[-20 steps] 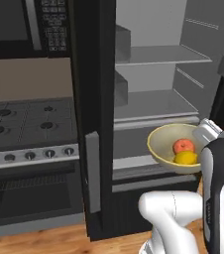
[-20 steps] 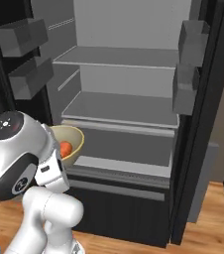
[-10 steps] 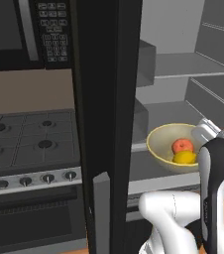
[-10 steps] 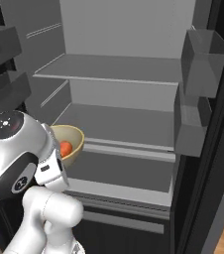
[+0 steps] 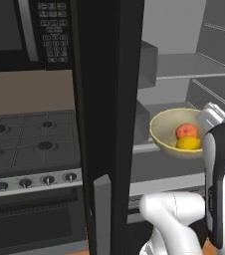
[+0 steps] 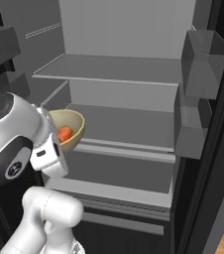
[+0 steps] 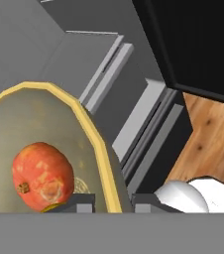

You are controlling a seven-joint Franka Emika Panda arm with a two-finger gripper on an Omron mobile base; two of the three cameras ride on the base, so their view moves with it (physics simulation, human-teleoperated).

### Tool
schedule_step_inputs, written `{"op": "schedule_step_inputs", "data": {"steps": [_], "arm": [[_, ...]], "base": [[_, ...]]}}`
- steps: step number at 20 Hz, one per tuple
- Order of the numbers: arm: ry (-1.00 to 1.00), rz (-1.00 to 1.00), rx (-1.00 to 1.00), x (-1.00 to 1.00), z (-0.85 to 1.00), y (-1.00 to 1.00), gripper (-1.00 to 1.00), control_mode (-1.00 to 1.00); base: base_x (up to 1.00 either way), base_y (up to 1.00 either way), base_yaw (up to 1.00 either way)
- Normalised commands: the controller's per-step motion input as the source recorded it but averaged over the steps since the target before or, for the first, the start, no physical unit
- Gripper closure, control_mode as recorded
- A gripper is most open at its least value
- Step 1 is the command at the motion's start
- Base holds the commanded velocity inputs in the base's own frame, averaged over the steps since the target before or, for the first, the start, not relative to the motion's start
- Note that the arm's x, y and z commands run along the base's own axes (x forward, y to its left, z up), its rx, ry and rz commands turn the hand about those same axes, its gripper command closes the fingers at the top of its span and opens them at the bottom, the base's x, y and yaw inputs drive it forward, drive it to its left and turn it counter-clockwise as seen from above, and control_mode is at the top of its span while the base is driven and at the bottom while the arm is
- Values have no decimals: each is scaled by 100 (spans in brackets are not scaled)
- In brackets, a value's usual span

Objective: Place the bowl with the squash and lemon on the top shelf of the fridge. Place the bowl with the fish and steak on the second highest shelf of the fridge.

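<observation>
One bowl: deep tan bowl (image 5: 180, 132) held in front of the open fridge (image 6: 134, 99), level with a lower shelf.
Contents: squash (image 7: 42, 171), lemon (image 5: 188, 143).
Claw: gripper (image 7: 113, 201) clamped on the bowl's rim, one finger inside, one outside.

The open fridge (image 5: 184, 74) is being viewed closely from behind the arm at seven and five o'clock, shelves and bowl (image 6: 69, 128) being shared. The bowl rim (image 7: 91, 131) is being looked down on along the fingers (image 7: 82, 202).

Matt tan bowl (image 5: 165, 134), mottled dull squash (image 7: 42, 171), smooth grey fridge (image 6: 134, 111) shelves, grainy wood floor (image 7: 210, 139)
</observation>
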Motion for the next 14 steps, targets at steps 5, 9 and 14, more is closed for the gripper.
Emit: {"op": "schedule_step_inputs", "data": {"steps": [5,9,14], "arm": [[-9,-6,0,-1,99,-26,100,-100],[-20,0,0,0,79,-19,100,-100],[-28,-2,0,35,28,-13,100,-100]], "base": [[0,0,0],[0,0,0],[0,0,0]]}}
